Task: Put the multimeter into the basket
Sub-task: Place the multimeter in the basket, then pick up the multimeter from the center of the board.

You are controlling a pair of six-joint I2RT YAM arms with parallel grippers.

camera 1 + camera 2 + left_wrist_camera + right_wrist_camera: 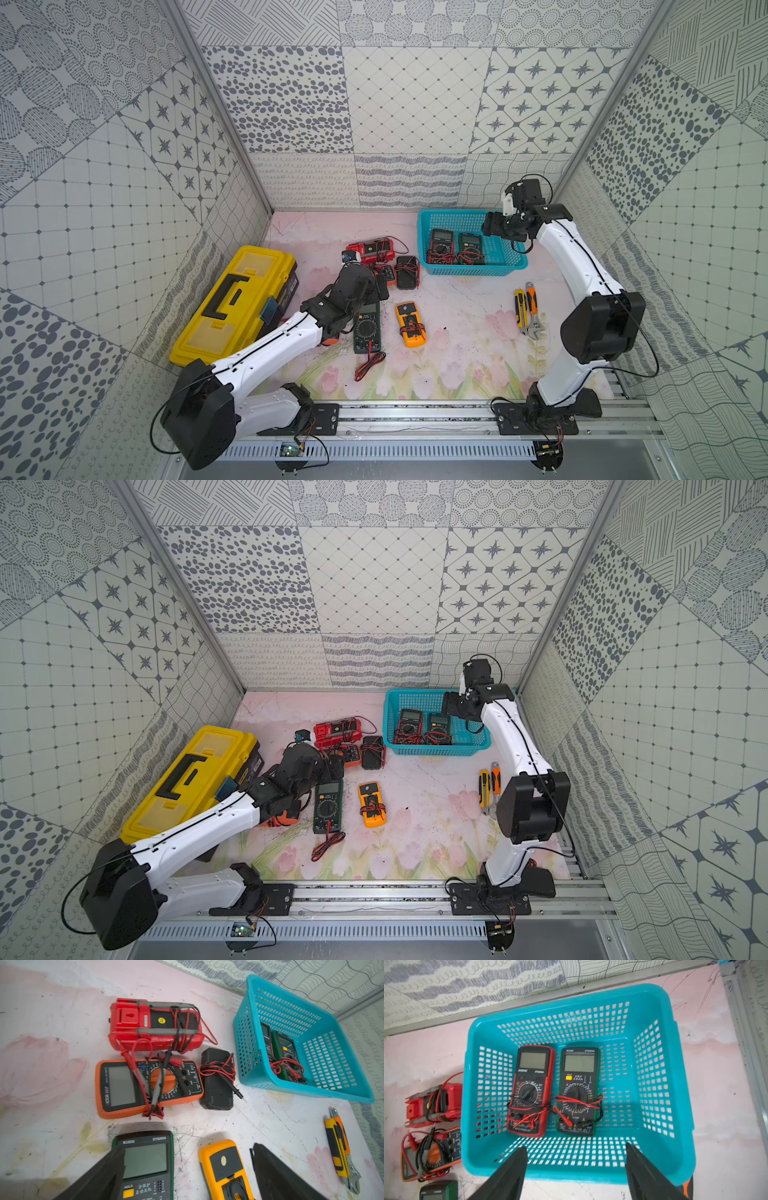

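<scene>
Teal perforated plastic basket: two multimeters inside, red-edged, green-edged. At least five on floral mat: red, orange, black, green, yellow. Left gripper, right gripper: fingers spread, empty.

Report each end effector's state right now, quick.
Left end effector: open, holding nothing.
Right end effector: open, empty, above the teal-blue perforated plastic basket.

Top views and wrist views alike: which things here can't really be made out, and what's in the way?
- Orange object, both top views: the left arm covers most of it; unidentifiable.
- Green multimeter, left wrist view: the bottom edge cuts off its dial.
- Wrench, in a top view: the right arm hides its head.
</scene>
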